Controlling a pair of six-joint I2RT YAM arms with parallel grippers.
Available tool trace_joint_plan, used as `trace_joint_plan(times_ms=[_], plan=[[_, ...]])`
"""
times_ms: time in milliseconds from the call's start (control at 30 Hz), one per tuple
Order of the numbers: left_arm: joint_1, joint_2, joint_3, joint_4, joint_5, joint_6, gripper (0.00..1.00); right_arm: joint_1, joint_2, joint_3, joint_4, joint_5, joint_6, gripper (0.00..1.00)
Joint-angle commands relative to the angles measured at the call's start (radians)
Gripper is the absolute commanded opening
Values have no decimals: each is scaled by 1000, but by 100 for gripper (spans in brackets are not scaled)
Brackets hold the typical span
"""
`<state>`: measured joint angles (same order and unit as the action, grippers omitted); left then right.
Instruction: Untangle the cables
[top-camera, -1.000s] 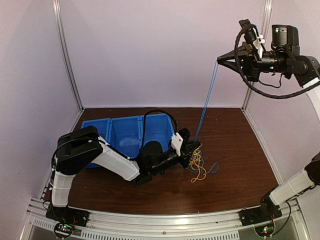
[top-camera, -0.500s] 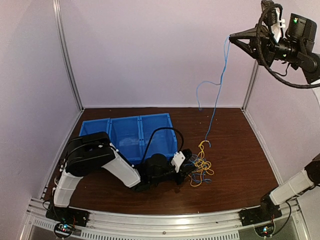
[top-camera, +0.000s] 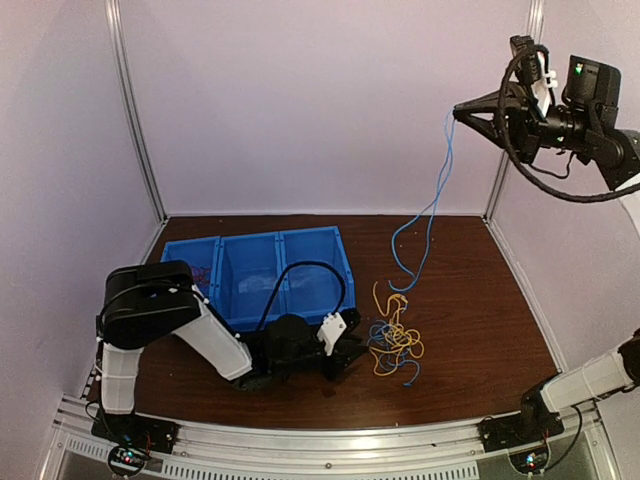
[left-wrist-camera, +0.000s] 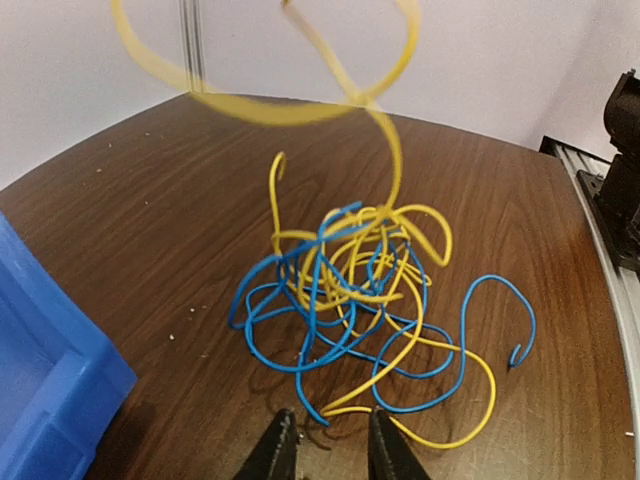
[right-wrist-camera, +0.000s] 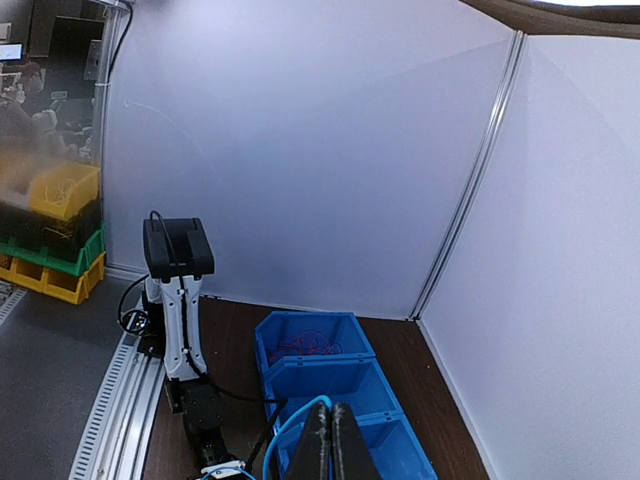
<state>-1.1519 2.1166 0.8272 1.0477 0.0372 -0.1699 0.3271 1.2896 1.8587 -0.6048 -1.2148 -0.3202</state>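
A loose tangle of yellow and blue cables (top-camera: 395, 345) lies on the dark wood table, seen close in the left wrist view (left-wrist-camera: 350, 290), with one yellow strand (left-wrist-camera: 262, 110) curling up high. My left gripper (top-camera: 345, 350) rests low just left of the tangle, open a little (left-wrist-camera: 332, 435), with nothing between its fingers; a blue cable end lies right in front of them. My right gripper (top-camera: 458, 108) is high at the back right, shut (right-wrist-camera: 331, 415) on a light blue cable (top-camera: 445, 160) that hangs down to about the table, clear of the tangle. Red cables (right-wrist-camera: 315, 345) lie in the end compartment.
A blue three-compartment bin (top-camera: 250, 240) stands behind the left arm, its near corner (left-wrist-camera: 40, 370) close to the left gripper. The aluminium rail (left-wrist-camera: 600, 190) runs along the table's near edge. White enclosure walls stand on three sides.
The right gripper pulled the light blue cable out of the tangle. The left gripper opened, let go of the pile and drew back to the left.
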Motion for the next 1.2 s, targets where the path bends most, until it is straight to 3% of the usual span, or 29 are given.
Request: trace_joint_plan(times_ms=[0, 233, 333, 467, 700, 933, 1167], plan=[[1, -125, -81, 109, -15, -20, 30, -7, -33, -150, 9, 41, -47, 0], [-13, -232, -91, 92, 11, 21, 34, -8, -62, -280, 33, 42, -57, 0], [-18, -211, -13, 34, 7, 61, 37, -8, -62, -275, 38, 31, -48, 0], [-20, -162, 93, -38, -102, 81, 41, -7, -63, -267, 44, 17, -35, 0], [-12, -125, 108, 1, -132, 158, 45, -7, -82, -236, 2, 9, -46, 0], [16, -21, 217, -68, -103, 181, 39, -7, -90, -213, -17, 3, -45, 0], [49, 44, 231, -47, -59, 139, 18, -7, -87, -146, -46, 3, -48, 0]])
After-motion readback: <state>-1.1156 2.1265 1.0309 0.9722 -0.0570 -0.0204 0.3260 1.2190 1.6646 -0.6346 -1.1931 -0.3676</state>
